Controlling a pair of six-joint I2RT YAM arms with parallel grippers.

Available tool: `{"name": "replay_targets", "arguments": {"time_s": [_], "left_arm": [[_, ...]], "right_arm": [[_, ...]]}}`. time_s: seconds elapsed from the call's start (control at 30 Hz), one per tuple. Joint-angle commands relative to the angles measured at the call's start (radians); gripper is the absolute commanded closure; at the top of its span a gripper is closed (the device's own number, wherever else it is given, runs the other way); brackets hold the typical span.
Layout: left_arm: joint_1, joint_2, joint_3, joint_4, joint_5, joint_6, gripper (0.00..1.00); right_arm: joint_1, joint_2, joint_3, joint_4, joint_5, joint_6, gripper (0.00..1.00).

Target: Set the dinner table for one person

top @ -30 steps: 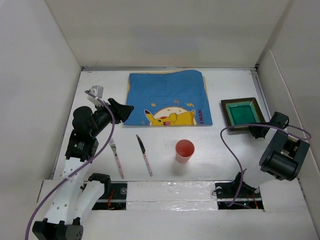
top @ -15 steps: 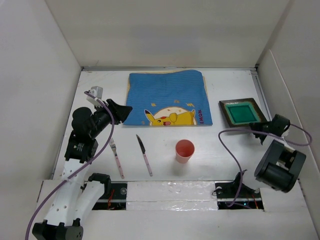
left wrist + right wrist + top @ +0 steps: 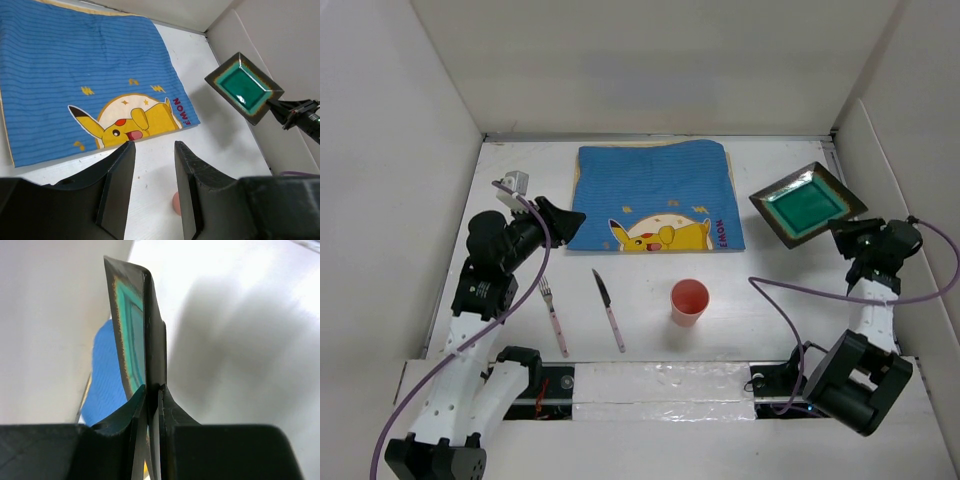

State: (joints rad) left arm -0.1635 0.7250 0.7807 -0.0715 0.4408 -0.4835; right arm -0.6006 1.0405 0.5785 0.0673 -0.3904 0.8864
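My right gripper (image 3: 842, 231) is shut on the rim of a square green-glazed plate (image 3: 807, 205) and holds it lifted and tilted above the white dinner table (image 3: 770, 300) at the right. In the right wrist view the plate (image 3: 134, 325) stands edge-on between my pads. It also shows in the left wrist view (image 3: 244, 87). My left gripper (image 3: 572, 217) is open and empty at the left edge of the blue placemat (image 3: 655, 195). A fork (image 3: 553, 315), a knife (image 3: 609, 309) and a red cup (image 3: 689, 301) lie in front of the placemat.
White panels wall the table on the left, back and right. The right arm's cable (image 3: 790, 290) loops over the table near the front right. The placemat with its yellow cartoon print (image 3: 80, 75) fills the upper left of the left wrist view.
My right gripper has lifted the green plate off the table, moved it slightly back, and turned it into a diamond tilt. The left arm has not moved.
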Motion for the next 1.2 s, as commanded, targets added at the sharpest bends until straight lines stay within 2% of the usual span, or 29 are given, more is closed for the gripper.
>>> {"name": "replay_targets", "arguments": {"time_s": [0.0,0.1,0.13,0.17,0.27,0.3,0.37,0.53,0.67,0.7,1.0,1.17], "left_arm": [[-0.002,0.002,0.020,0.052,0.013,0.003,0.66],[-0.002,0.011,0.022,0.052,0.012,0.005,0.66],[-0.002,0.011,0.020,0.053,0.019,0.003,0.66],[-0.002,0.011,0.020,0.053,0.019,0.003,0.66],[0.007,0.019,0.022,0.052,0.018,0.005,0.66],[0.007,0.022,0.020,0.052,0.019,0.003,0.66],[0.007,0.019,0.019,0.053,0.010,0.005,0.66],[0.016,0.024,0.019,0.052,-0.001,0.010,0.66],[0.025,0.036,0.020,0.053,0.007,0.005,0.66],[0.025,0.037,0.020,0.050,0.010,0.006,0.66],[0.025,0.047,0.025,0.042,0.004,0.005,0.66],[0.025,0.050,0.023,0.042,0.001,0.005,0.67]], "right_arm": [[0.030,-0.005,0.147,0.198,-0.209,0.025,1.00],[0.094,0.039,0.219,0.218,-0.280,0.016,1.00],[0.211,0.085,0.281,0.224,-0.321,-0.003,1.00],[0.213,0.085,0.282,0.224,-0.321,-0.003,1.00],[0.380,0.266,0.469,0.145,-0.409,-0.076,1.00],[0.424,0.367,0.512,0.144,-0.425,-0.078,1.00],[0.519,0.455,0.604,0.163,-0.453,-0.054,1.00],[0.657,0.729,0.786,0.232,-0.519,-0.011,1.00],[0.746,0.898,0.999,0.181,-0.551,-0.020,1.00],[0.783,0.952,1.056,0.125,-0.548,-0.038,1.00],[0.803,1.118,1.139,0.138,-0.545,-0.004,1.00],[0.812,1.148,1.121,0.179,-0.533,0.017,1.00]]}}
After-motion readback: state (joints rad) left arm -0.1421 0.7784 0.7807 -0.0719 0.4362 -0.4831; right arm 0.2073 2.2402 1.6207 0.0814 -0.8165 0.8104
